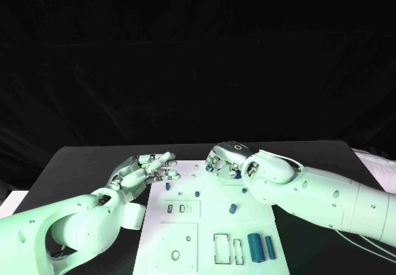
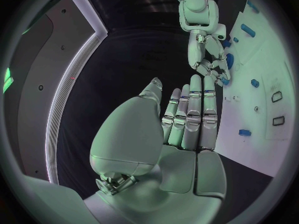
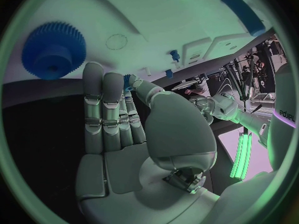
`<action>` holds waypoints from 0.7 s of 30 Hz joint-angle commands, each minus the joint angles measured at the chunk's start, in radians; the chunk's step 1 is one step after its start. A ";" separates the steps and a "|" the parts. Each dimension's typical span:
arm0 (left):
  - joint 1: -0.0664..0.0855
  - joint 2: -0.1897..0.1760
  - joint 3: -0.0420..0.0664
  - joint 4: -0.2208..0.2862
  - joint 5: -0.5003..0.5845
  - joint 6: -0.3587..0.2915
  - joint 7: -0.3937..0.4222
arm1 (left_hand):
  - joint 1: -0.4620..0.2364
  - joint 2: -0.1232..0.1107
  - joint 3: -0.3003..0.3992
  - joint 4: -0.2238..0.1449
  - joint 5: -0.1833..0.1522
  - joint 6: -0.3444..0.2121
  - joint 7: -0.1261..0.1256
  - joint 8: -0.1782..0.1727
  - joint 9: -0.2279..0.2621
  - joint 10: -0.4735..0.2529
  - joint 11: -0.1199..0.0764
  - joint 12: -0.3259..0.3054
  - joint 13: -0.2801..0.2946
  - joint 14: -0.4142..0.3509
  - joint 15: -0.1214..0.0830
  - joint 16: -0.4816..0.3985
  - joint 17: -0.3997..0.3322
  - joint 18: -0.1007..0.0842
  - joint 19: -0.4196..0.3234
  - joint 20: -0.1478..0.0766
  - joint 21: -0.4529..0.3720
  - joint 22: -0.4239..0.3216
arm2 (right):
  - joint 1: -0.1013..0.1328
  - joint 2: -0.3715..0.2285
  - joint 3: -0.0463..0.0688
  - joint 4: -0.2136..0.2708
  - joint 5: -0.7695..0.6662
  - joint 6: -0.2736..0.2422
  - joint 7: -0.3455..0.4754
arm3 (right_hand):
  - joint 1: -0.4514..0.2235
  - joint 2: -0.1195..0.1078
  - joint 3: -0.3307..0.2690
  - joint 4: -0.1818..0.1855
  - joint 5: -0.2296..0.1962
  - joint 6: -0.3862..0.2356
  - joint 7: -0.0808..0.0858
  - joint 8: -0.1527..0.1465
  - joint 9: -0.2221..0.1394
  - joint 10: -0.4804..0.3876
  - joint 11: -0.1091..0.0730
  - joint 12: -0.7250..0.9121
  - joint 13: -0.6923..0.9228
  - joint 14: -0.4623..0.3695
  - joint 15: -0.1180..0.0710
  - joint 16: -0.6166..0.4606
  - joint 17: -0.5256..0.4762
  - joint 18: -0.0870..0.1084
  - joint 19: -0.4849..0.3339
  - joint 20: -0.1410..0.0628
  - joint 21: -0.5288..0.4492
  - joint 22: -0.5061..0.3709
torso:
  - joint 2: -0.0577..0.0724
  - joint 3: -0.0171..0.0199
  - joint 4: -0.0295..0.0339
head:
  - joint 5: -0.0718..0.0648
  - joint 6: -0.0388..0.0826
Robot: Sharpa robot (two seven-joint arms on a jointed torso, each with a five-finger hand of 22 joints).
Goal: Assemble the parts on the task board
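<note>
My right hand hovered, fingers closed on a small blue piece, beside the blue gear at the task board far edge; my left hand lay spread, empty; releasing the piece seemed next.

The board beneath both hands is smooth, matt white plastic; the gear just beyond the right hand's fingertips is matt blue plastic with a ribbed toothed rim. The hand itself shows smooth, satin-finished shells with bare metal at its finger segments. The table beside the left hand is matt black.
</note>
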 commanded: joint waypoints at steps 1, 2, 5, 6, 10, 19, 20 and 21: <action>0.002 0.002 0.001 0.000 0.002 0.023 0.004 | -0.001 0.006 0.001 -0.007 -0.004 -0.002 0.003 -0.003 -0.001 -0.004 0.000 -0.005 -0.001 -0.002 0.004 -0.002 0.001 0.012 -0.002 0.005 -0.004 -0.001 | 0.001 0.020 0.000 -0.016 0.001 -0.036 -0.010 | -0.004 -0.011 0.023 0.024 0.007 0.003 0.002 -0.002 0.001 -0.004 -0.007 -0.002 0.000 0.014 0.002 0.008 0.005 -0.001 -0.006 0.000 0.006 0.003 | 0.004 0.0004 0.0034 | 0.001 0.003; 0.002 0.003 0.001 0.000 0.002 0.024 0.004 | -0.001 0.006 0.001 -0.007 -0.004 -0.002 0.003 -0.003 -0.001 -0.004 0.000 -0.005 -0.001 -0.002 0.004 -0.002 0.001 0.012 -0.002 0.005 -0.004 -0.001 | 0.001 0.033 0.001 -0.026 0.001 -0.037 -0.008 | -0.005 -0.013 0.024 0.026 0.007 0.002 0.002 -0.002 0.001 -0.005 -0.007 -0.002 0.000 0.013 0.002 0.011 0.007 -0.001 -0.007 0.000 0.007 0.005 | 0.006 0.0005 0.0055 | -0.001 0.005; 0.002 0.004 0.001 0.000 0.002 0.025 0.003 | -0.001 0.006 0.001 -0.007 -0.004 -0.002 0.003 -0.003 -0.001 -0.004 0.000 -0.005 -0.001 -0.002 0.004 -0.002 0.001 0.012 -0.002 0.005 -0.004 -0.001 | 0.001 0.057 0.001 -0.047 0.001 -0.034 -0.005 | -0.007 -0.021 0.026 0.033 0.007 -0.002 0.004 -0.003 0.000 -0.009 -0.005 -0.002 0.000 0.012 0.004 0.022 0.019 -0.002 -0.009 0.002 0.016 0.014 | 0.009 0.0005 0.0076 | -0.001 0.004; 0.002 0.004 0.001 0.000 0.002 0.025 0.002 | -0.001 0.006 0.001 -0.007 -0.004 -0.002 0.003 -0.003 -0.001 -0.004 0.000 -0.005 -0.001 -0.002 0.004 -0.002 0.001 0.012 -0.002 0.005 -0.004 -0.001 | 0.001 0.064 0.001 -0.054 0.001 -0.034 -0.003 | -0.007 -0.021 0.026 0.033 0.008 -0.002 0.004 -0.003 0.000 -0.010 -0.005 -0.002 0.000 0.012 0.004 0.023 0.020 -0.002 -0.009 0.002 0.017 0.015 | 0.010 0.0003 0.0089 | -0.002 0.004; 0.002 0.006 0.001 -0.001 0.002 0.027 0.002 | 0.000 0.006 0.001 -0.008 -0.004 -0.003 0.004 -0.004 -0.001 -0.005 0.001 -0.006 -0.001 -0.002 0.005 -0.003 0.002 0.012 -0.002 0.005 -0.005 -0.002 | 0.001 0.087 0.001 -0.076 0.000 -0.036 -0.002 | -0.007 -0.025 0.027 0.035 0.009 -0.004 0.005 -0.004 0.000 -0.012 -0.004 -0.002 0.000 0.012 0.004 0.031 0.028 -0.002 -0.010 0.003 0.022 0.019 | 0.015 -0.0006 0.0135 | -0.004 0.006; 0.002 0.008 0.001 -0.005 0.002 0.027 0.002 | 0.000 0.006 0.001 -0.008 -0.004 -0.003 0.004 -0.004 -0.001 -0.005 0.001 -0.006 -0.001 -0.002 0.005 -0.003 0.002 0.012 -0.002 0.005 -0.005 -0.002 | 0.001 0.111 0.001 -0.099 -0.003 -0.039 -0.006 | -0.006 -0.027 0.029 0.038 0.010 -0.006 0.006 -0.003 0.000 -0.013 -0.004 -0.001 0.000 0.013 0.004 0.042 0.038 -0.003 -0.011 0.003 0.028 0.026 | 0.019 -0.0016 0.0156 | -0.003 0.006; 0.002 0.008 0.001 -0.006 0.002 0.028 0.002 | 0.000 0.006 0.001 -0.008 -0.004 -0.003 0.004 -0.004 -0.001 -0.005 0.001 -0.006 -0.001 -0.002 0.005 -0.003 0.002 0.012 -0.002 0.005 -0.005 -0.002 | 0.001 0.113 0.001 -0.100 -0.004 -0.039 -0.007 | -0.006 -0.028 0.030 0.039 0.011 -0.006 0.006 -0.003 0.000 -0.014 -0.003 -0.001 0.000 0.013 0.005 0.044 0.041 -0.003 -0.011 0.003 0.030 0.028 | 0.019 -0.0016 0.0158 | -0.003 0.006; 0.002 0.008 0.001 -0.006 0.002 0.028 0.002 | 0.000 0.006 0.001 -0.008 -0.004 -0.003 0.004 -0.004 -0.001 -0.005 0.001 -0.006 -0.001 -0.002 0.005 -0.003 0.002 0.012 -0.002 0.005 -0.005 -0.002 | 0.001 0.115 0.001 -0.102 -0.006 -0.040 -0.010 | -0.006 -0.028 0.030 0.039 0.011 -0.006 0.006 -0.003 0.000 -0.014 -0.003 -0.001 0.000 0.013 0.005 0.044 0.041 -0.003 -0.011 0.003 0.030 0.028 | 0.019 -0.0009 0.0157 | -0.003 0.005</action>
